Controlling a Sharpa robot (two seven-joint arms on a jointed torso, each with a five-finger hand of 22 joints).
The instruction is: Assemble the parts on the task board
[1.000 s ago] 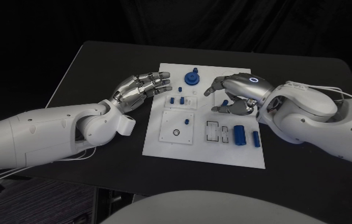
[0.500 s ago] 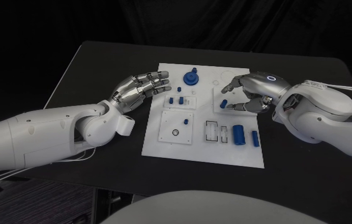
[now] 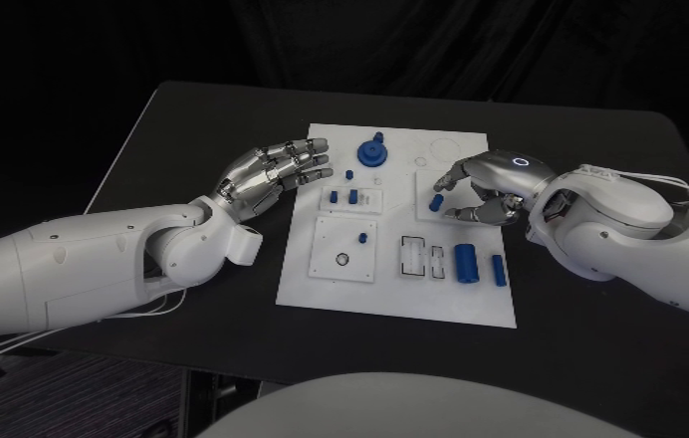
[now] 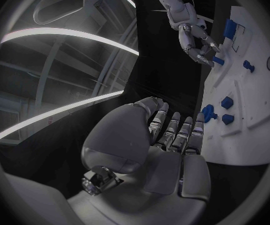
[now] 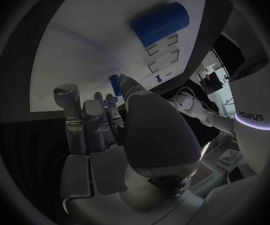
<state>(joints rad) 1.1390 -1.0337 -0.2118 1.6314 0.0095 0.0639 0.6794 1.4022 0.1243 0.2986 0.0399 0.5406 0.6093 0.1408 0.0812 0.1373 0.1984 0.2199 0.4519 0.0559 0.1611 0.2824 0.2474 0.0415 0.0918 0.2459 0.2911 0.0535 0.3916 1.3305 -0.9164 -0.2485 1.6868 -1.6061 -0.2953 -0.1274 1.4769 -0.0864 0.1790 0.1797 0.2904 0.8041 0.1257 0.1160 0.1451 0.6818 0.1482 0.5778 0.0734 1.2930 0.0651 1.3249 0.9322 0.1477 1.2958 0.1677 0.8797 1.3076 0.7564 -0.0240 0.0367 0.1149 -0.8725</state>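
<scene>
Right hand point(image 3: 486, 191) reaches for a small blue peg point(image 3: 436, 201) on the task board point(image 3: 405, 299), likely for insertion; left hand point(image 3: 276, 175) hovers open-fingered (spare) beside the board.

left hand point(image 3: 276, 175): held out flat, fingers apart, holding nothing.
right hand point(image 3: 481, 189): fingers curled down, reaching for a small blue part point(image 3: 438, 201).

The left hand point(image 4: 166, 135), fingers extended and empty, reaches toward the white task board point(image 4: 247, 130); across the board, the right hand point(image 4: 197, 47) reaches for a small blue part point(image 4: 217, 61).
</scene>
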